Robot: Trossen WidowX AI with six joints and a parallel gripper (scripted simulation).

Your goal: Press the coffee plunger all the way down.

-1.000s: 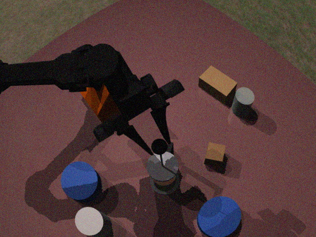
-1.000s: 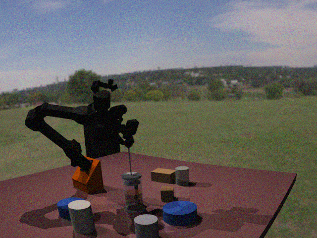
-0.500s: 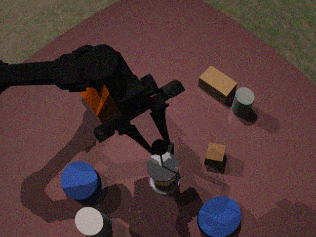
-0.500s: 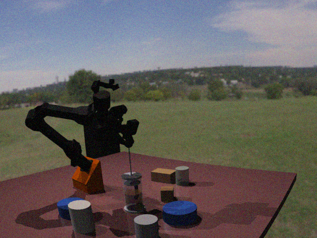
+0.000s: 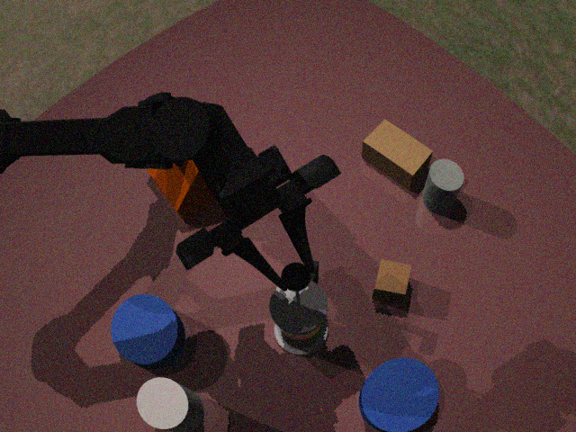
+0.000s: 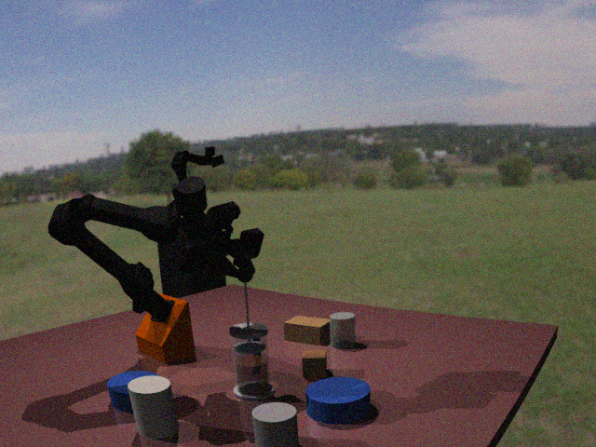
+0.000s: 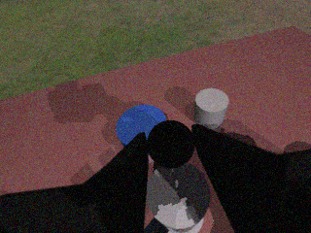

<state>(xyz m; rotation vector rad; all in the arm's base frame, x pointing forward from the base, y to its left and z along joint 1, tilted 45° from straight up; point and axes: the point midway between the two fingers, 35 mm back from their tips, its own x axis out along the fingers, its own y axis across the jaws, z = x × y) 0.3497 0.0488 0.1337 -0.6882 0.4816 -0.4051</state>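
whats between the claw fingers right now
The plunger's black knob, gripped by the claw on both sides; clearest in the wrist view.

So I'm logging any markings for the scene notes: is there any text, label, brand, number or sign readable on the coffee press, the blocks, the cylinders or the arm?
None: no text, label, brand, number or sign shows in any view.
Coffee press: plain, and so is its plunger knob, on which the pincer is shut.
Tan blocks, blue discs, grey cylinders, orange base: bare, single-coloured faces.
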